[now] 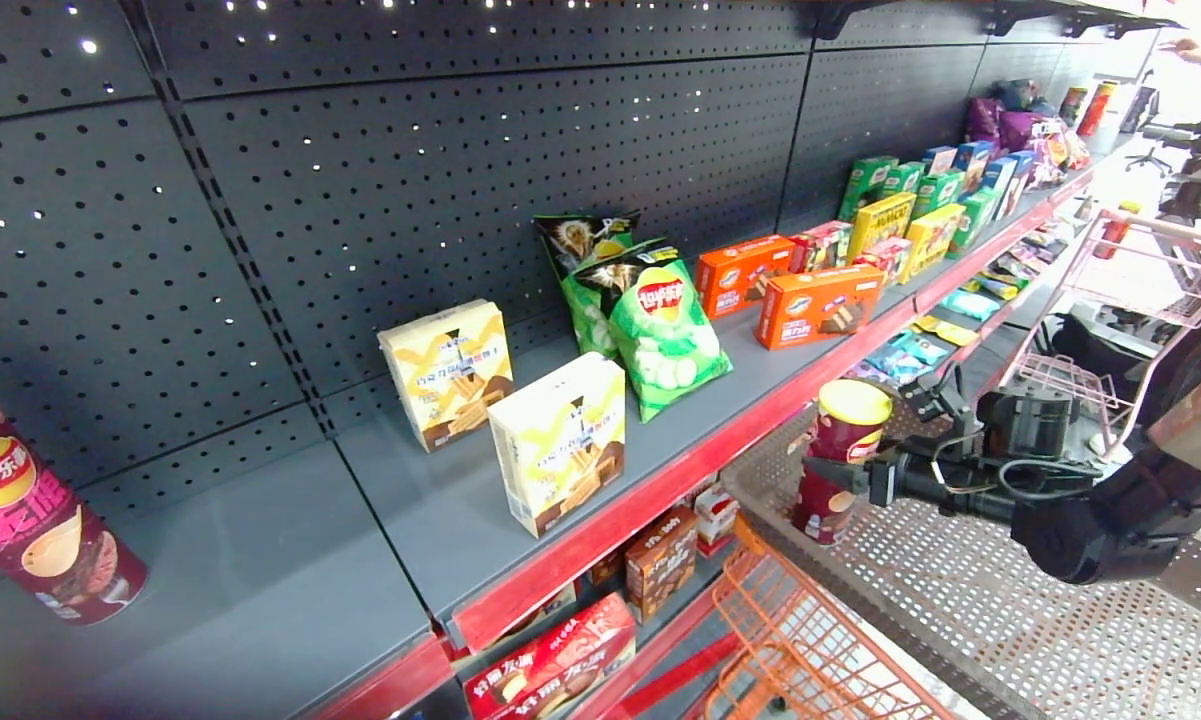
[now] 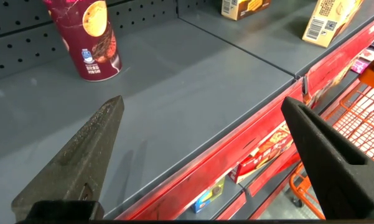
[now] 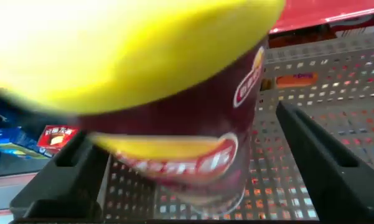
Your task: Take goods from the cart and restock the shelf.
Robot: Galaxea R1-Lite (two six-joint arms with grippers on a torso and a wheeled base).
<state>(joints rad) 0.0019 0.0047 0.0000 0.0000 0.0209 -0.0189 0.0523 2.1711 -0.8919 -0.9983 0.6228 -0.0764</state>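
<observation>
Standing seemingly upright: maroon chip can (image 1: 846,434), yellow lid (image 1: 853,400).

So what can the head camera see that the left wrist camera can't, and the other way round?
Only the head view: the right claw open around a maroon chip can, the green chip bags, the orange boxes further along, and a pink cart.
Only the left wrist view: the left claw, open, its two dark fingers over a bare stretch of shelf.
Both: a second maroon can standing on the grey shelf, the cream boxes, and part of the orange cart.
</observation>
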